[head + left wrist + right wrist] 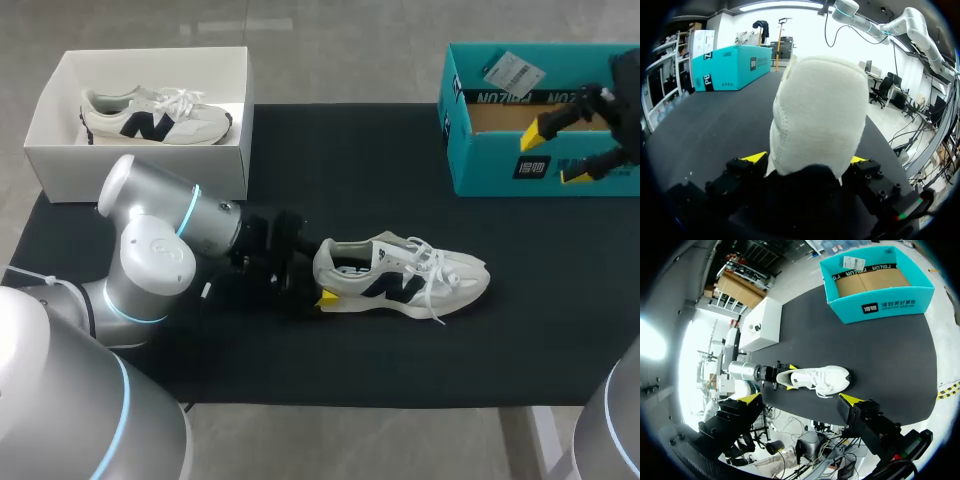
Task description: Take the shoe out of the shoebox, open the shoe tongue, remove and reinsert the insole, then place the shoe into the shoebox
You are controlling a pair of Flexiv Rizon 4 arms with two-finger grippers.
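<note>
Left end effector (806, 159) pinches the heel of the shoe (400, 277), which stands on its sole on the tabletop (300, 160), well apart from the teal box (500, 172); the right end effector (556, 154) hangs spread over that box. Only the soft heel is held, so the shoe might twist or slip, and its loose laces might catch on the box wall. It is white with a dark side mark.

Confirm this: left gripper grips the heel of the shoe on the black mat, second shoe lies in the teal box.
Wrong box: the head view shows the second shoe in the white box. The left gripper does grip the heel of the shoe on the black mat.
</note>
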